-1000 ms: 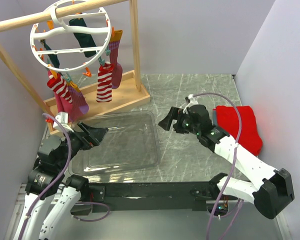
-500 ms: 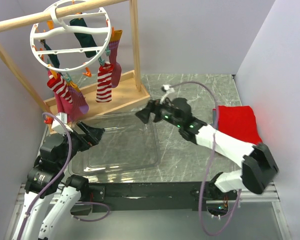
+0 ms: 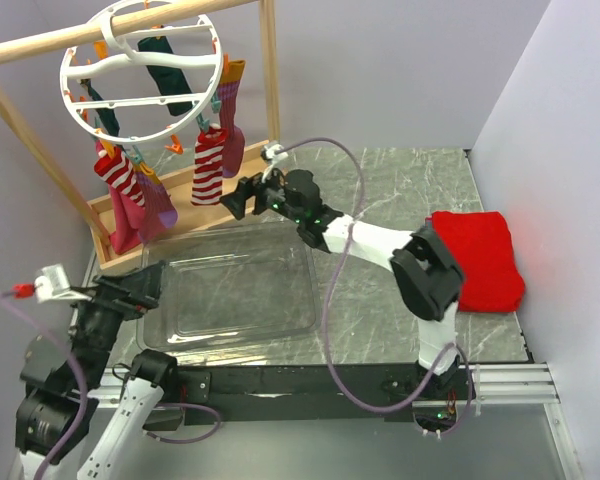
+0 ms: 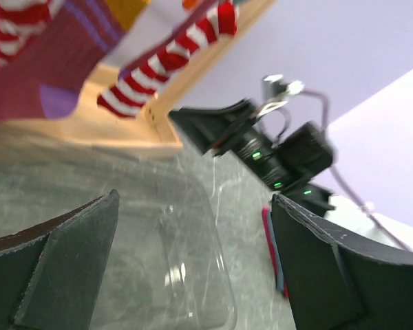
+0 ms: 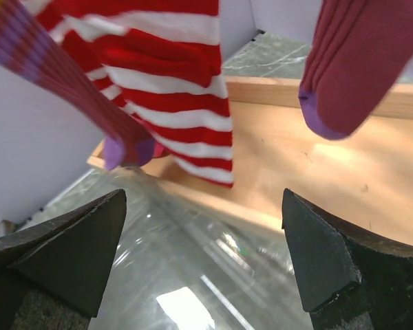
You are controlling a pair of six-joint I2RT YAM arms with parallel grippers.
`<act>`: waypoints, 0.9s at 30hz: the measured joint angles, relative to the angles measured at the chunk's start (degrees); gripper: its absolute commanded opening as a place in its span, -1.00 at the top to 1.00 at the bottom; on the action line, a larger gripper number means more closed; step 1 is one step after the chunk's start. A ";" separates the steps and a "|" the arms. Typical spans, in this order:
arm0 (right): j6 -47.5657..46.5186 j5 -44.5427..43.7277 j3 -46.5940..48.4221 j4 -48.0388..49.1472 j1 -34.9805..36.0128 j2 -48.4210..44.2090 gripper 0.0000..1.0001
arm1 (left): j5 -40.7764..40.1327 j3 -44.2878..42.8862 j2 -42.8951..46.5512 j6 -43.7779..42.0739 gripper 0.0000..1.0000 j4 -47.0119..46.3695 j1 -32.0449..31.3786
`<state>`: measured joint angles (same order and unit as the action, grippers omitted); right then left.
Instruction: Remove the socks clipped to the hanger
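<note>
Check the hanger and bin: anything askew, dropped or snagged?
Nothing stands out. The socks hang clipped to the hanger, the clear bin sits flat, and the left gripper and right gripper are open, holding nothing.

In my right wrist view the top edge cuts off the red-and-white striped sock and the maroon sock, so I do not see where they are held. In my left wrist view the right arm is blurred, and the clear bin runs out at the bottom edge. From the top camera the bars of the hanger cover part of the dark teal sock. The clips are too small for me to judge, and the lower left corner cuts the left arm.
</note>
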<state>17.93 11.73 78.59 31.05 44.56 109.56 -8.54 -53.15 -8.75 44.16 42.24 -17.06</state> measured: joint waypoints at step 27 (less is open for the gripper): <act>-0.63 10.32 20.00 4.55 0.94 19.26 0.72 | -3.65 -2.99 -7.82 -3.82 -0.93 -0.52 -0.44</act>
<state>17.30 22.04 98.59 35.59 45.50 128.81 -12.19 -56.14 -16.58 40.34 41.71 -17.50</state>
